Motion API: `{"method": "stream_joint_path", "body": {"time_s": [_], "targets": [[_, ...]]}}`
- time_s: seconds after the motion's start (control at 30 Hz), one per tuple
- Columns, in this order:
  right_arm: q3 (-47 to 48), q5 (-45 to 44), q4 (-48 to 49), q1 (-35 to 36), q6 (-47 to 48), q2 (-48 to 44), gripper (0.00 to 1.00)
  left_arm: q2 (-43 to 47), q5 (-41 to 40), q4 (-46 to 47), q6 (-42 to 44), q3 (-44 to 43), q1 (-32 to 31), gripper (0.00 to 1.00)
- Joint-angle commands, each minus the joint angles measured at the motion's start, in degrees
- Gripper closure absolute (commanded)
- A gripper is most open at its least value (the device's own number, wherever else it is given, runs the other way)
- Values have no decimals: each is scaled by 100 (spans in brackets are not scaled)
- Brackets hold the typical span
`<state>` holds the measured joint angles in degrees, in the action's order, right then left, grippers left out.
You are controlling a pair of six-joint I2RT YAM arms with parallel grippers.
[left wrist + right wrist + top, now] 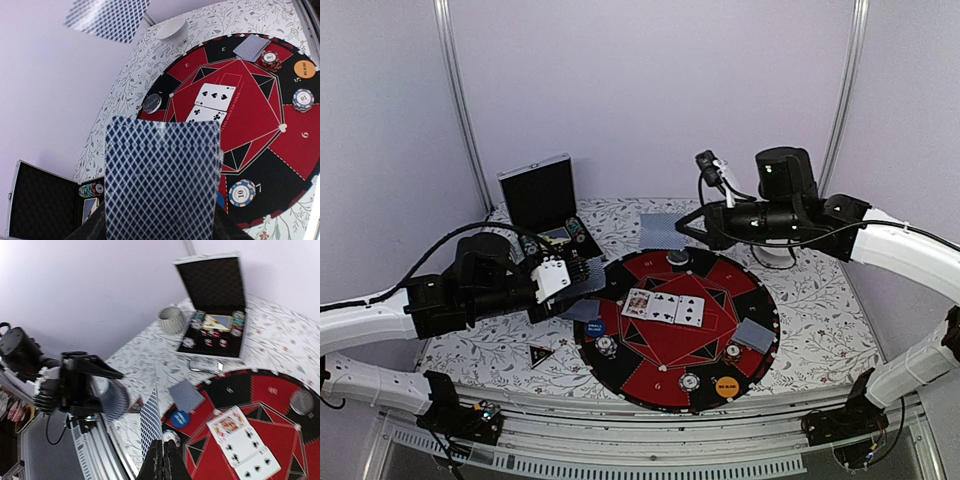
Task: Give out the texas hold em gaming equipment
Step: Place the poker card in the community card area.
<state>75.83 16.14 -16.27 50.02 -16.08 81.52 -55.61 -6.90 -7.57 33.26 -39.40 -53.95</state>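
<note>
One card (162, 175), lengthwise toward the mat (260, 130)

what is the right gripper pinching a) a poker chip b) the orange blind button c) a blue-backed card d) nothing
c, the right gripper is shut on a blue-backed card, its thin edge toward the wrist camera, lifted off the table; the left gripper holds a card stack.

On the surface (820, 330), the mat (725, 272) lies with the left claw (568, 280), clamping a card stack, at its left edge and the right claw (682, 228), clamping the right card (660, 232), above its back edge. Face-up cards (665, 307) lie mid-mat, right of the left claw; the case (540, 195) stands behind it, the marker (540, 353) before it.
</note>
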Motion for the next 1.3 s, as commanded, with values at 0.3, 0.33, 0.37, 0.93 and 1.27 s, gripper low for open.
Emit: {"method": "stream_joint_path", "body": {"time_s": [0.3, 0.33, 0.37, 0.93, 1.27], "targets": [[-2272, 179, 242, -2058, -402, -1084, 98, 69, 30, 142, 24, -24, -36, 47], [-2651, -11, 782, -2065, -857, -1230, 98, 76, 35, 143, 23, -24, -36, 47], [-3040, -181, 1272, -2078, -1247, -1325, 98, 69, 38, 144, 23, -26, -36, 46], [-4454, -2450, 2705, -1529, -6403, 30, 98, 78, 48, 135, 6, -29, -37, 47], [-4088, -2812, 1945, -1036, -7535, 652, 90, 105, 56, 138, 14, -17, -44, 47]]}}
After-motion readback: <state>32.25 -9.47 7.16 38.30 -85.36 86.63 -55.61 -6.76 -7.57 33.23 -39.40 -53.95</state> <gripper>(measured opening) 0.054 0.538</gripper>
